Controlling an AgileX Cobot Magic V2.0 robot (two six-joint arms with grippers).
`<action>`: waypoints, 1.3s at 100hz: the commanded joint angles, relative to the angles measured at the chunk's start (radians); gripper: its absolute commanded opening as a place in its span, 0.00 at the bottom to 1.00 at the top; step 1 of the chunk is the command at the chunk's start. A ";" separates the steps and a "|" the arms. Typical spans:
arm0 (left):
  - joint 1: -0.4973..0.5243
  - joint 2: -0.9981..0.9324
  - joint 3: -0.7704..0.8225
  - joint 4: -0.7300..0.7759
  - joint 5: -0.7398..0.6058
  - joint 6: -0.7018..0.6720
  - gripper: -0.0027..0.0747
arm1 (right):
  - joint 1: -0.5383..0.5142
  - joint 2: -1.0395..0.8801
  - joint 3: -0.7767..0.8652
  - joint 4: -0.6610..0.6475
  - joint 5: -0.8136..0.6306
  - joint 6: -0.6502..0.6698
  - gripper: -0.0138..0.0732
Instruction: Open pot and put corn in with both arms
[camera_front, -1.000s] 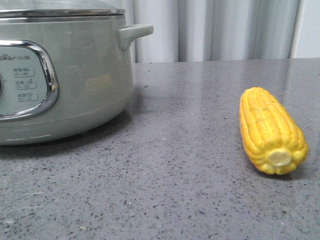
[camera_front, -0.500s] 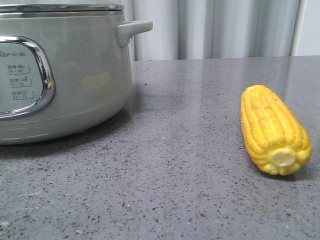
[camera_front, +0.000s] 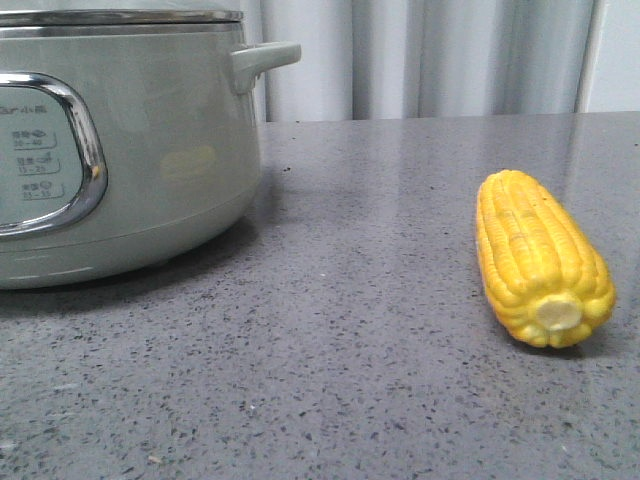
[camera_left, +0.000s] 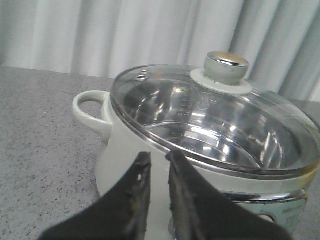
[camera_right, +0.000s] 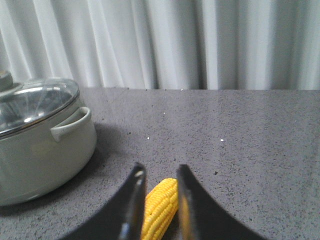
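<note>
The pale green pot (camera_front: 150, 150) stands at the left of the front view, its side handle (camera_front: 262, 58) pointing right. The yellow corn (camera_front: 540, 260) lies on the table at the right, pale stub end towards the camera. No gripper shows in the front view. In the left wrist view my left gripper (camera_left: 158, 154) hovers beside the pot (camera_left: 125, 145), jaws a narrow gap apart and empty. The glass lid (camera_left: 210, 115) with its knob (camera_left: 226, 67) sits on the pot. My right gripper (camera_right: 160, 169) is open above the corn (camera_right: 161, 200), not touching it.
The grey speckled table (camera_front: 350, 350) runs back to a white curtain (camera_front: 450, 60). The pot (camera_right: 40, 145) also shows in the right wrist view, to the left of the corn, with bare table between them.
The front view has shifted slightly, so less of the lid shows. The pot and the corn keep their places on the table.
</note>
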 joint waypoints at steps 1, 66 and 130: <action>-0.041 0.040 -0.055 -0.018 -0.051 0.051 0.32 | 0.000 0.069 -0.079 0.006 -0.023 -0.031 0.47; -0.256 0.294 -0.366 0.433 -0.024 0.257 0.54 | 0.000 0.175 -0.151 0.008 0.041 -0.065 0.70; -0.325 0.533 -0.469 0.495 -0.211 -0.275 0.76 | 0.000 0.175 -0.151 0.008 0.044 -0.064 0.70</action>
